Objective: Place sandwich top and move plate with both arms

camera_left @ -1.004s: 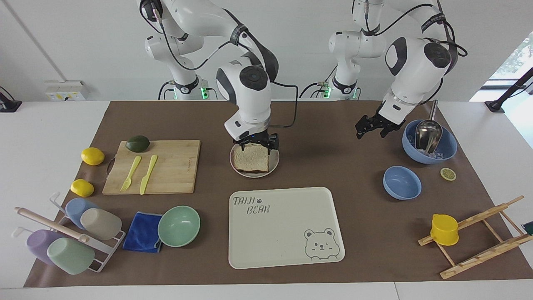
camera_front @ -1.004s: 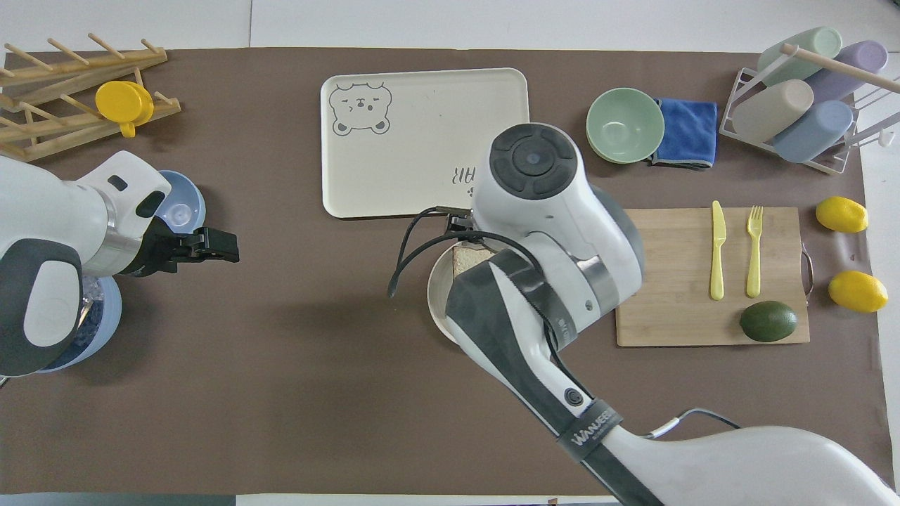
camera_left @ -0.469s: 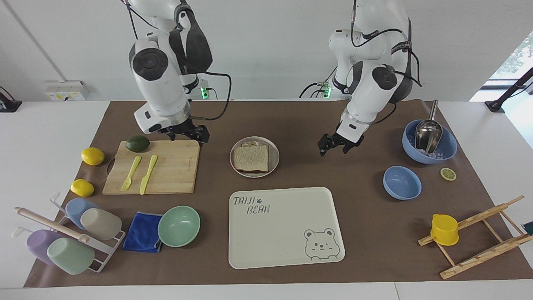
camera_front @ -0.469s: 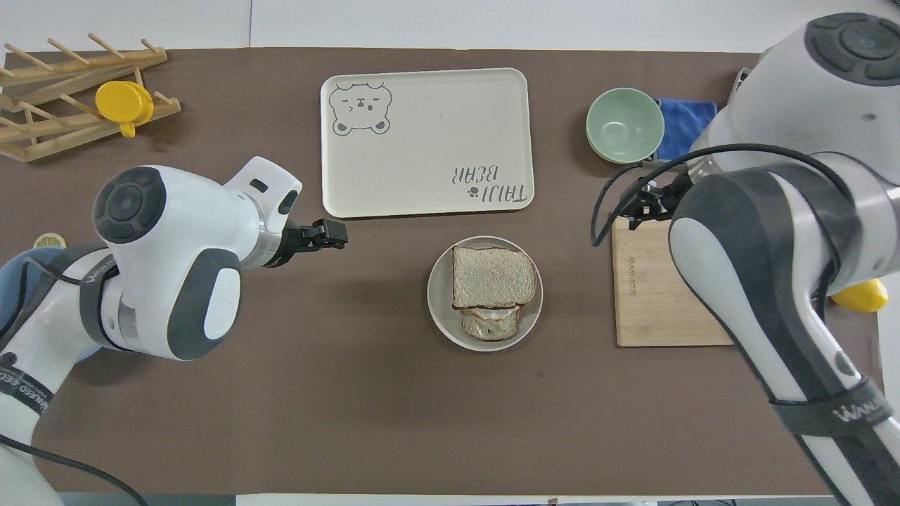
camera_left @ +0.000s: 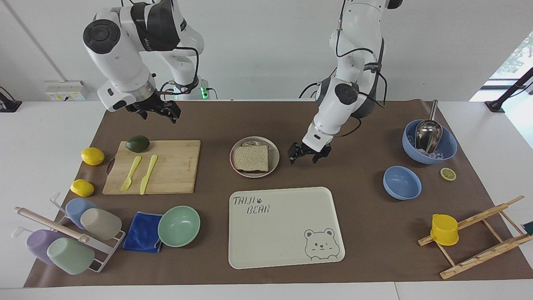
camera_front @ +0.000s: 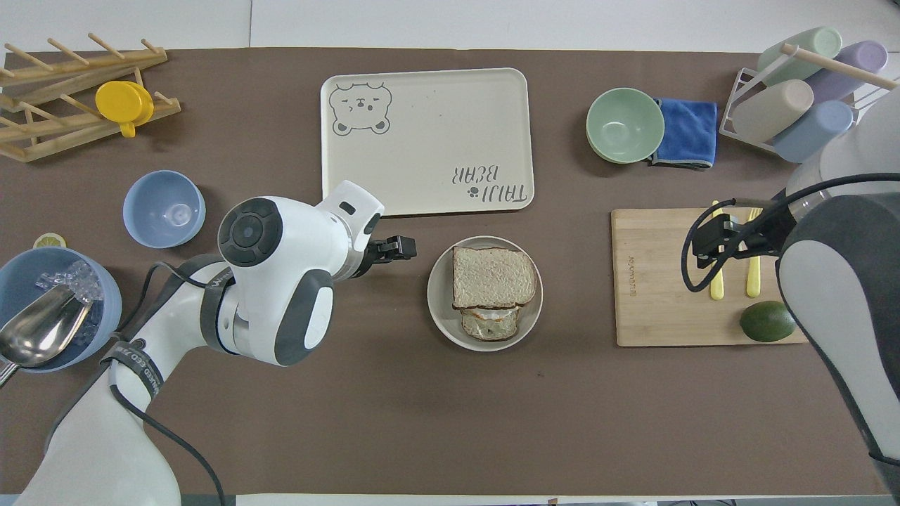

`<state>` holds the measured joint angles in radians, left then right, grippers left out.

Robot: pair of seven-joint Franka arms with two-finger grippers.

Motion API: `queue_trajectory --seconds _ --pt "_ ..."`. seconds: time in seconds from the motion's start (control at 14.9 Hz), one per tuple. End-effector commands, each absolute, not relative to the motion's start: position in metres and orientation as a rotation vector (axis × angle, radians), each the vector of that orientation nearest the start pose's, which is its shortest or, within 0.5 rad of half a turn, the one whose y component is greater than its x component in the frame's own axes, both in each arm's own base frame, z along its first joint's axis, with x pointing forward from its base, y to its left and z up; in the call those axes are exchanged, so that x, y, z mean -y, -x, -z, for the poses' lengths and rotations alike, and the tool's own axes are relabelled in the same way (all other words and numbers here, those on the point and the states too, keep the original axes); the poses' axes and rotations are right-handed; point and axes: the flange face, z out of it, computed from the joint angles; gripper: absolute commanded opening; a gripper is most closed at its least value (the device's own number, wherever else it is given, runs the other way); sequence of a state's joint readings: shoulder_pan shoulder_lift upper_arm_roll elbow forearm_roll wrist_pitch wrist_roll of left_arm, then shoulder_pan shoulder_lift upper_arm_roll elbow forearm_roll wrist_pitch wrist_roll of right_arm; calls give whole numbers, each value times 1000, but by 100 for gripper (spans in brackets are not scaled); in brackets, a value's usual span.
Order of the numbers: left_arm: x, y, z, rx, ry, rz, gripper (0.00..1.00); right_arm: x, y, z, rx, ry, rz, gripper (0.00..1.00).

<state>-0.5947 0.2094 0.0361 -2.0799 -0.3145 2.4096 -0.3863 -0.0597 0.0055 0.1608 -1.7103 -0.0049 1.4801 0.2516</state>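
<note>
The slice of bread (camera_left: 251, 158) now lies on the plate (camera_left: 273, 161), on top of the lower part of the sandwich, which shows a little at the plate's edge nearer to the robots. One second ago the right gripper (camera_left: 155, 110) was down on this slice; now it has gone away from the plate and hangs high over the cutting board (camera_left: 175, 166). Its fingers are wide apart and they hold nothing.

The left gripper (camera_left: 309, 153) has come the other way. One second ago it was over the table beside the blue bowl with the scoop (camera_left: 429, 146); now it is low and just beside the plate, on the side toward the left arm's end of the table. It does not touch the plate yet. Its fingers stand apart and are empty.

In my judgement this means the first part of the task is finished and the second part begins. The plate is not yet held by any arm. The left gripper seems ready to take the rim, but the right gripper is well apart from the plate and would need to return to the plate's other edge. The cream tray (camera_left: 287, 227) lies just beside the plate, farther from the robots.
</note>
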Motion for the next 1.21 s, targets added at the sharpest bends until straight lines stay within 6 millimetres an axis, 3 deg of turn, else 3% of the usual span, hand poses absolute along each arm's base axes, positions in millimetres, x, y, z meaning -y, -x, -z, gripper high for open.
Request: queue_trajectory --seconds 0.0,0.13,0.27,0.47,0.74,0.94,1.14 --pt "329 -491 -327 -15 3399 14 100 -24 -534 -549 -170 3109 -339 100" --pt "334 -487 -325 -35 3398 1 100 -12 -535 -546 -96 3084 -300 100" --pt "343 -479 -323 -101 3394 -12 92 -19 -532 -541 -89 3085 -315 100" --pt "358 -468 -319 -165 3389 -23 89 -11 -534 -547 -98 3084 -292 100" --pt "358 -462 -309 -167 3377 -49 87 2 -538 -556 -11 3085 -318 100" --pt "360 -462 -306 -124 3401 -62 75 8 -542 -558 -23 3092 -301 100" --pt "362 -461 -306 -92 3417 -72 45 26 -550 -574 -63 3087 -300 100"
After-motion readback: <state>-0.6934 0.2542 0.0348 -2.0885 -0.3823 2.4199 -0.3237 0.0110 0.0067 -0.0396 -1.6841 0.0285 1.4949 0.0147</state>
